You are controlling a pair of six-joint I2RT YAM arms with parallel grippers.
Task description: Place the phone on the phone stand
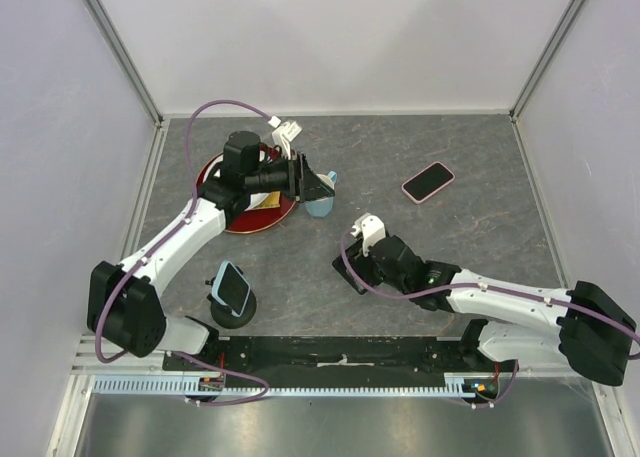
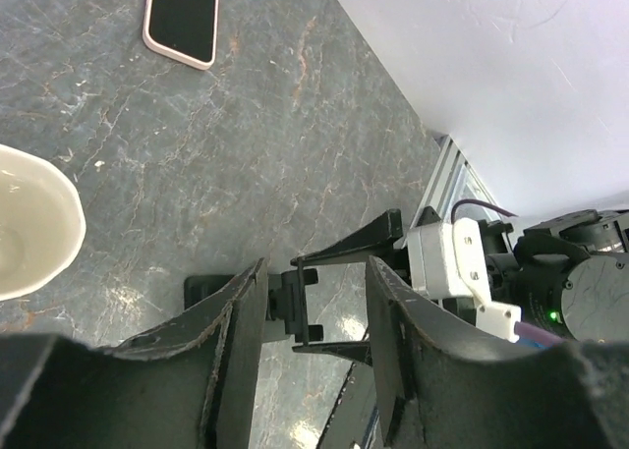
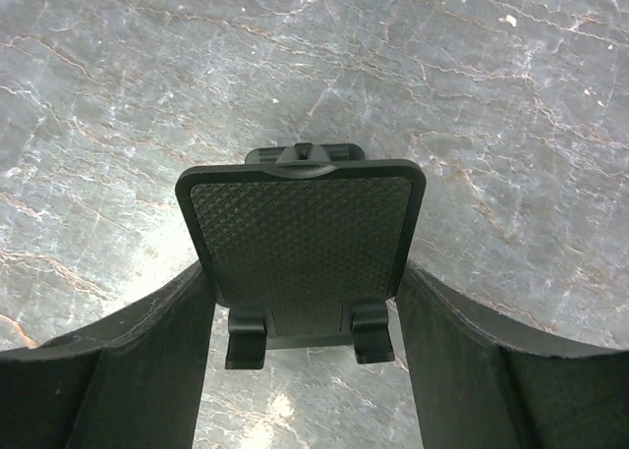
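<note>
Nearest my bases, a blue phone (image 1: 233, 287) leans on a round holder (image 1: 232, 309) at the left of the table (image 1: 470, 242). A little farther out, my right pincer (image 3: 305, 272) is spread wide with the phone stand (image 3: 300, 238) between its fingers (image 3: 147, 361). The stand's edges meet my fingers' inner faces, but I cannot tell whether I am pressing on it or only flanking it. The overhead view shows that stand (image 1: 346, 269) only as a dark patch at my fingertips, while my right wrist camera shows its dimpled plate and two small feet. Beyond it, my left pincer (image 2: 314, 272) is half open and holds nothing, hanging just beside a pale cup (image 2: 29, 223). What I see of the cup's inside is plain pale wall. Under my left arm lies a red plate (image 1: 255, 224) with something yellowish on it, mostly hidden. Farthest out, the pink phone (image 1: 428, 181) lies flat on the table, screen up, well apart from the stand and from both pincers.
</note>
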